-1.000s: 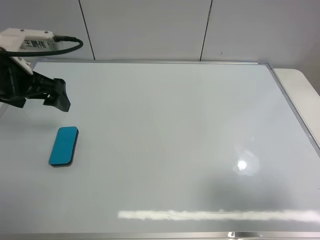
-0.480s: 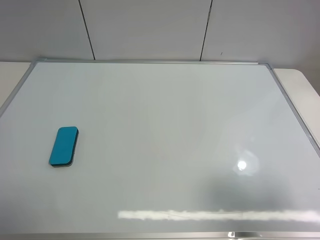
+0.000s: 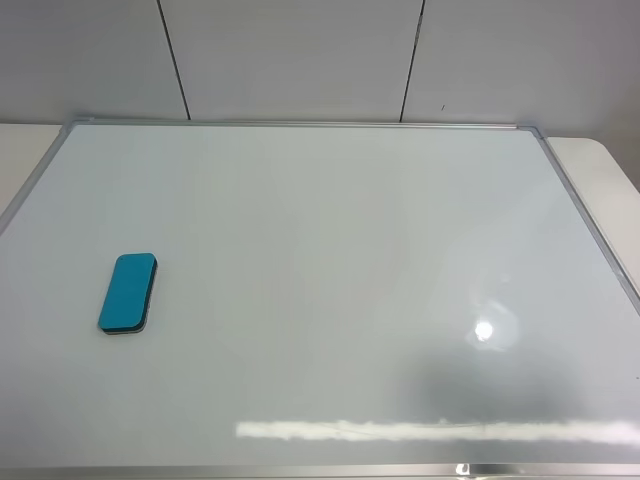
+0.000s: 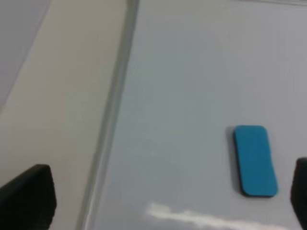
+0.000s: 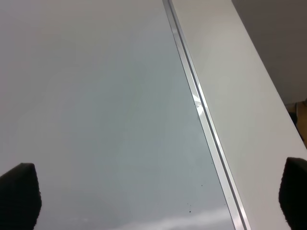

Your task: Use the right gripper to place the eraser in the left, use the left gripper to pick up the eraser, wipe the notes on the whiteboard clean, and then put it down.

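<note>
The black two-finger left gripper on its white-tagged dark arm is gone from the overhead view, its jaws spread wide apart.

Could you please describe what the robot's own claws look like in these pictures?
Little shows. In the left wrist view the left claw appears only as two matte black fingertips with blunt, squarish ends at the frame's edges. The right claw looks the same: two plain black tips. No cables, lettering or tags are visible, and the high view shows no arm.
</note>
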### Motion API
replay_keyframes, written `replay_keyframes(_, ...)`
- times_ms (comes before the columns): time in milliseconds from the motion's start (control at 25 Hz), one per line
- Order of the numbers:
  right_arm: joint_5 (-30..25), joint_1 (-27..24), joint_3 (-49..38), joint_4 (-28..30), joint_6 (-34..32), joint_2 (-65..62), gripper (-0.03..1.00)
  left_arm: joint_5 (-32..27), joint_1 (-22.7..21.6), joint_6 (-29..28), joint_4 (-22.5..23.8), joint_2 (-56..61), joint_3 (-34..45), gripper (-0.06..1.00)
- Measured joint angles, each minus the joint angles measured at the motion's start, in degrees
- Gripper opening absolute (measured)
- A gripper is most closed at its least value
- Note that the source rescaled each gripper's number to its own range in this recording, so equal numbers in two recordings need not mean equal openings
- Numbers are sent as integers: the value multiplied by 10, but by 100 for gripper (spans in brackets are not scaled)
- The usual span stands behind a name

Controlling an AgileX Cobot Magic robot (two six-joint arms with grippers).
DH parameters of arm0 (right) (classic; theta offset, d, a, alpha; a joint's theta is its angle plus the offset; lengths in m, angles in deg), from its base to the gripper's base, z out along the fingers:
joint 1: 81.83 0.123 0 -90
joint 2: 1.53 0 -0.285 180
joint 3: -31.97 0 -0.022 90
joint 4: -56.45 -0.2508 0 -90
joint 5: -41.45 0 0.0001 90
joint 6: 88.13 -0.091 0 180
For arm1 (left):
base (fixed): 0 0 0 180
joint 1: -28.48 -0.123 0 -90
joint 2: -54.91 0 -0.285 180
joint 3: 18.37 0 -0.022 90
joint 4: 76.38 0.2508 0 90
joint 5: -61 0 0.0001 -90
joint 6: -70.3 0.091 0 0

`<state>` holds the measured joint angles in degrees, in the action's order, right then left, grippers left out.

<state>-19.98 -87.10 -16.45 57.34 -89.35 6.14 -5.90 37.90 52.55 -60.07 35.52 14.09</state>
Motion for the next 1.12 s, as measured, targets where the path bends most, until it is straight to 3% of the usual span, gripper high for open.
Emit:
replay_keyframes(200,0,0,0,0,0,0,100,-1,-72,5,-12,93,57,99)
replay_keyframes(400,0,0,0,0,0,0,100,10,-120,73,-68,118,90,100)
replay_keyframes(720,0,0,0,0,0,0,100,53,-131,106,-116,120,154,100)
replay_keyframes(1120,0,0,0,0,0,0,100,60,-132,109,-118,120,157,100)
